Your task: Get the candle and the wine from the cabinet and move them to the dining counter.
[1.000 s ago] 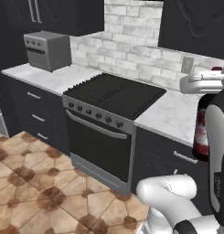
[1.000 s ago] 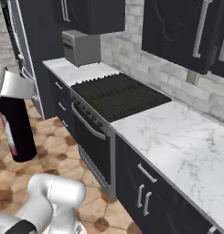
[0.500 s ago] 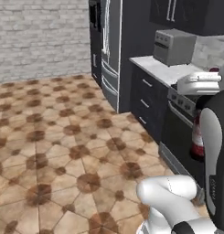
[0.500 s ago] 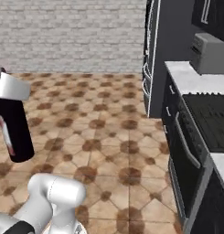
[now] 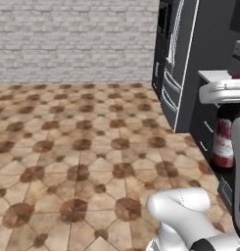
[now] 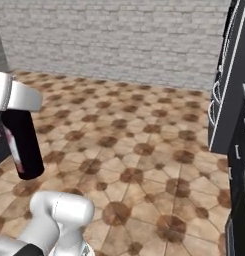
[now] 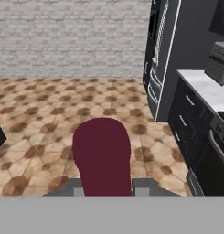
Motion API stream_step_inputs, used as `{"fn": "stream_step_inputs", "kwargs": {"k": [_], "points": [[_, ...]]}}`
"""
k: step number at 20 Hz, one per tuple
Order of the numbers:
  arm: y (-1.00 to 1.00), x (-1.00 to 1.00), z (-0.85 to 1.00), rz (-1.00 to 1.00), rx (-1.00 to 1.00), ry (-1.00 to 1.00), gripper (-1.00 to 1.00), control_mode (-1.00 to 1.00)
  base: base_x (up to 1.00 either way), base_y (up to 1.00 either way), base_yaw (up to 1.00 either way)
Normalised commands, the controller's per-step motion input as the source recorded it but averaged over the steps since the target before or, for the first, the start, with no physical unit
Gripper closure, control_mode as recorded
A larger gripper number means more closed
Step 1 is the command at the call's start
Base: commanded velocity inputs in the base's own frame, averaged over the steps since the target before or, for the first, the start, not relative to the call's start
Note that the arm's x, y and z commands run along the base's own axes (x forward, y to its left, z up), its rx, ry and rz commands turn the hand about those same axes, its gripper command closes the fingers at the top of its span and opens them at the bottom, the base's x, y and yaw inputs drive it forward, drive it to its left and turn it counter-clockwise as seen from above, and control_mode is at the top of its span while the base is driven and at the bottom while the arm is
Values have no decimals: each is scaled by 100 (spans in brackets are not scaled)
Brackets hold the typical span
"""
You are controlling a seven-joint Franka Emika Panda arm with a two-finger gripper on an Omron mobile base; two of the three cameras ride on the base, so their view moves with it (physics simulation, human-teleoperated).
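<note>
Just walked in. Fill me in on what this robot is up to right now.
The arm is carrying the wine off the floor, bottle upright, with the gripper shut on its red-capped neck. The base faces open tiled floor and a grey brick wall, with a tall dark fridge to the right. The dining counter only just shows at the left edge, so delivery is not yet done.

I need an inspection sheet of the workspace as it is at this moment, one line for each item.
Surface: tiled floor in brown octagon pattern; a marble worktop at the right.
Job's things: the wine hangs upright above the floor, held at its red-capped neck.
Clutter: a grey toaster on the worktop.
Grippers: the gripper is shut on the wine.
Cables: nothing seen.
Surroundings: grey brick wall; tall dark fridge; dark base cabinets.
</note>
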Motion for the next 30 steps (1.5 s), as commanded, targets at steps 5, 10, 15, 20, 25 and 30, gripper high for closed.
{"fn": "stream_step_inputs", "kwargs": {"k": [5, 10, 15, 20, 25, 30], "points": [[0, 0, 0, 0, 0, 0, 100, 100, 100, 12, 1], [0, 0, 0, 0, 0, 0, 100, 100, 100, 61, 7], [0, 0, 0, 0, 0, 0, 100, 100, 100, 72, 13], [0, 0, 0, 0, 0, 0, 100, 100, 100, 33, 23], [0, 0, 0, 0, 0, 0, 100, 100, 97, 1, 59], [0, 0, 0, 0, 0, 0, 100, 100, 49, 0, 90]]}}
